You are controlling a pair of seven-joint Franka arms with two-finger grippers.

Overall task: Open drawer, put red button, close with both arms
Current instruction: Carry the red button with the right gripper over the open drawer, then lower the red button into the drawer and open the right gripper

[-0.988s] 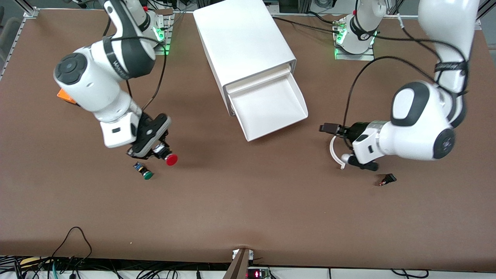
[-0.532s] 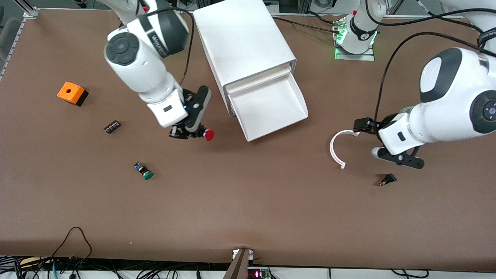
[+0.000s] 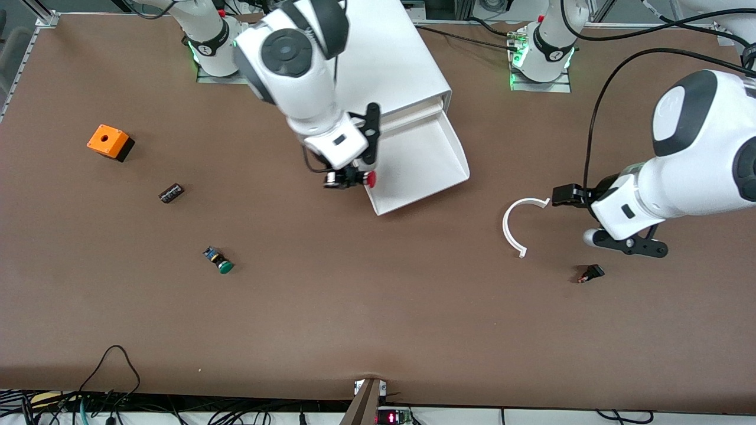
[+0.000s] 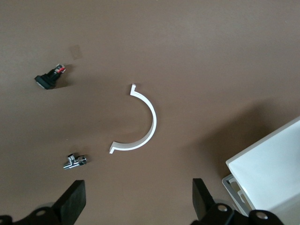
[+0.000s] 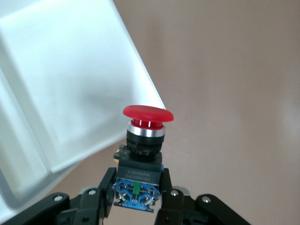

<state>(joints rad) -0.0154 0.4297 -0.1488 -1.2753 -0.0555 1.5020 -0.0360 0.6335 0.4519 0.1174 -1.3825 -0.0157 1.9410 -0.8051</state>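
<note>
Red button point(image 3: 370, 179) clamped by its blue rear in right gripper point(image 3: 349, 179), held in the air over the side edge of the pulled-out drawer point(image 3: 413, 162) toward the right arm's end. Left gripper point(image 3: 599, 221) fingers spread, holding nothing, over table near white curved piece point(image 3: 515, 227), well apart from drawer.

A wide brown worktop point(image 3: 378, 307) fills nearly everything, matte and evenly lit with soft shadows. Aluminium framing point(image 3: 35, 15) runs along its edge by the arm bases, and black cables point(image 3: 112, 360) trail over the edge nearest the front camera.
</note>
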